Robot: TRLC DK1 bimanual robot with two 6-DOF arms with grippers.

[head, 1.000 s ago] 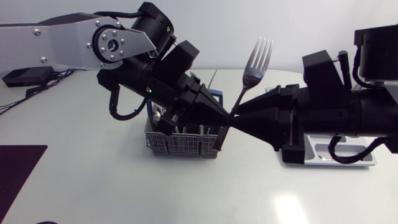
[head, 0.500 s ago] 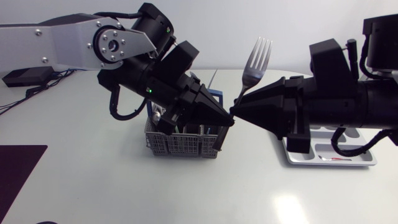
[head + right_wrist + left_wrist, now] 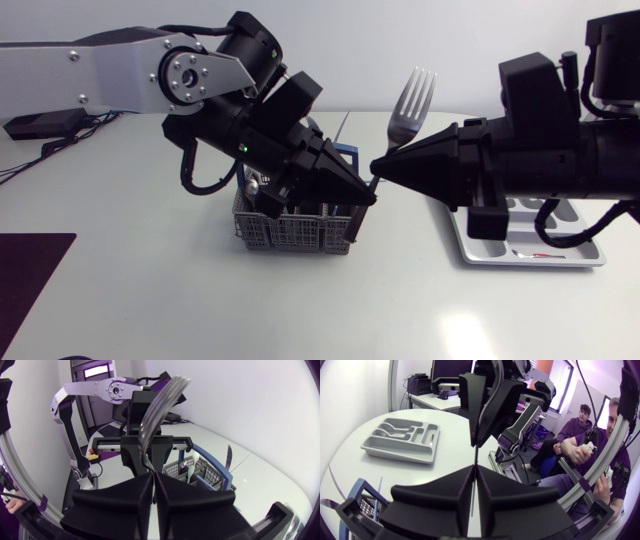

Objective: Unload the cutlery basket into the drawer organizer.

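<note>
A silver fork (image 3: 412,95) stands upright above the grey wire cutlery basket (image 3: 290,232), tines up. My left gripper (image 3: 368,196) comes in from the left and is shut on the fork's handle low down. My right gripper (image 3: 378,166) comes from the right and is shut on the handle just above it. In the left wrist view the thin handle (image 3: 479,420) rises from the tip of my left gripper (image 3: 474,467). In the right wrist view the fork (image 3: 160,405) stands up from between the fingers of my right gripper (image 3: 152,474). The grey drawer organizer (image 3: 560,258) lies at the right, mostly hidden under my right arm.
The basket (image 3: 200,472) has a blue handle and holds more cutlery, among it a knife (image 3: 228,457). The organizer (image 3: 402,442) has several compartments, and a small red-marked item lies in one. A dark mat (image 3: 25,270) covers the table's front left corner.
My right gripper has closed on the fork's handle above my left gripper. The left arm and fork have hardly shifted.
</note>
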